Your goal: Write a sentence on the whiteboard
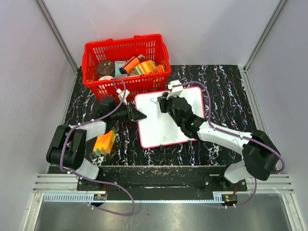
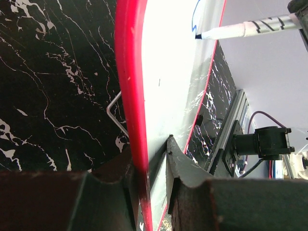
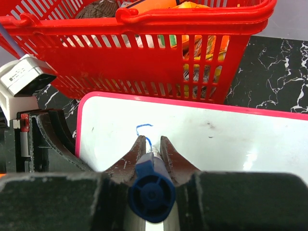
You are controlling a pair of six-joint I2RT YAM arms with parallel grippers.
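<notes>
Right gripper (image 3: 149, 142) is clamped on a marker (image 3: 150, 190), its tip touching the whiteboard (image 1: 163, 130) by a blue stroke (image 3: 144, 127); left gripper (image 2: 151, 154) pinches the board's red edge.

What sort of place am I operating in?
Probably a lab robot cell: plain grey walls enclose a marbled table, an aluminium rail runs along its near edge, and a basket of mixed props sits at the back.

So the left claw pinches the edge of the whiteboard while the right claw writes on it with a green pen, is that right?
Not green: the right wrist view shows a blue stroke on the whiteboard and a blue-capped marker in the right gripper. The left gripper does pinch the board's edge.
</notes>
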